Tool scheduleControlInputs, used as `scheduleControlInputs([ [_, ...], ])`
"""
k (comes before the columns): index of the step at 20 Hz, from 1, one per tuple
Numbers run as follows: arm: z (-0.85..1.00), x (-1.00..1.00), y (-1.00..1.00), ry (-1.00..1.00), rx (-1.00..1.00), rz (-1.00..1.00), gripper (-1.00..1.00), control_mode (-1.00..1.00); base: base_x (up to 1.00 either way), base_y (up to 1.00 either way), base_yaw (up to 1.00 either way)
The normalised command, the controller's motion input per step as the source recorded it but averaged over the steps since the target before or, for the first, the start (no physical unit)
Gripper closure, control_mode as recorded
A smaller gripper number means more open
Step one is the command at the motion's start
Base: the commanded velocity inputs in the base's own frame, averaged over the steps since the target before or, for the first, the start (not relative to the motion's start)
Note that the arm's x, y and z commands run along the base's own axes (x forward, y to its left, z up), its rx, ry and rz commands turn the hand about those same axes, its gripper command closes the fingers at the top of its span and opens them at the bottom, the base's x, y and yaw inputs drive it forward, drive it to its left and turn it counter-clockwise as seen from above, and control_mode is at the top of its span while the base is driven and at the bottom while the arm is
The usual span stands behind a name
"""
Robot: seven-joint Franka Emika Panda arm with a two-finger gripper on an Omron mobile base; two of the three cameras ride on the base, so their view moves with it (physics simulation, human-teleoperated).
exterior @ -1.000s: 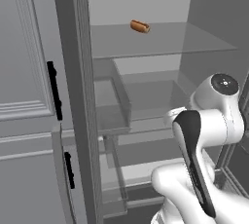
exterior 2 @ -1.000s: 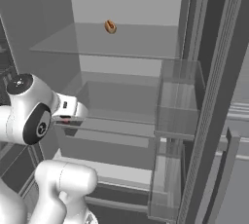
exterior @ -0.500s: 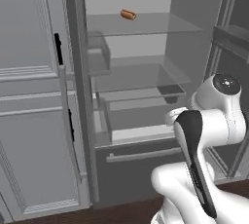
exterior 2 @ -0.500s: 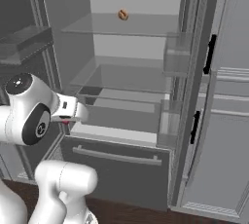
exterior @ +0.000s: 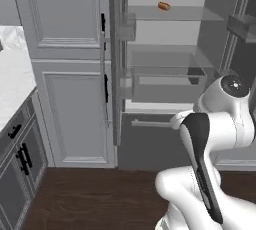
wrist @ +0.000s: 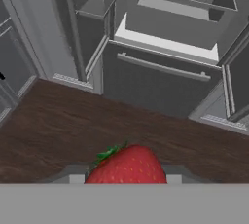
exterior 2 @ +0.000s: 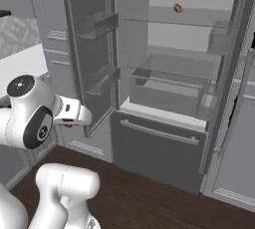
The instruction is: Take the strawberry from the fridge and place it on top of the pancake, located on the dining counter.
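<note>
In the hand view a red strawberry (wrist: 127, 165) with green leaves sits between the two fingertips of my gripper (wrist: 125, 177), which is shut on it. From the right base view the strawberry (exterior 2: 68, 124) is a small red speck under the white hand, which is held low, left of the fridge. The fridge (exterior: 165, 74) (exterior 2: 174, 88) (wrist: 160, 38) stands ahead with its doors open, showing glass shelves and a closed bottom drawer (wrist: 160, 79). The pancake and the dining counter are out of view.
An orange-brown hot-dog-like item (exterior: 163, 6) (exterior 2: 177, 8) lies on the top fridge shelf. Light grey panelled cabinets (exterior: 70, 74) flank the fridge. A white counter top (exterior: 12, 81) with dark doors below is at the left. Dark wood floor (wrist: 73, 125) lies between me and the fridge.
The whole picture has shifted: the base has backed away from the fridge, which now looks smaller, and the floor has come into view. The gripper stays shut on the strawberry.
</note>
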Motion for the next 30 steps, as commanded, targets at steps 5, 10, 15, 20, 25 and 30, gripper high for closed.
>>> scheduleControlInputs([
  [5, 0.0, 0.0, 0.0, 0.0, 0.0, 0.0, 1.0, 1.0, -1.0, 0.04, 0.55],
  [10, 0.0, 0.0, 0.0, 0.0, 0.0, 0.0, 1.0, 1.0, -0.8, 0.22, 0.8],
  [15, 0.0, 0.0, 0.0, 0.0, 0.0, 0.0, 1.0, 1.0, -0.25, 0.24, 0.96],
  [20, 0.0, 0.0, 0.0, 0.0, 0.0, 0.0, 1.0, 1.0, -0.13, 0.26, 1.0],
  [25, 0.0, 0.0, 0.0, 0.0, 0.0, 0.0, 1.0, 1.0, -0.1, 0.75, 0.89],
  [30, 0.0, 0.0, 0.0, 0.0, 0.0, 0.0, 1.0, 1.0, 0.06, 1.0, 0.36],
])
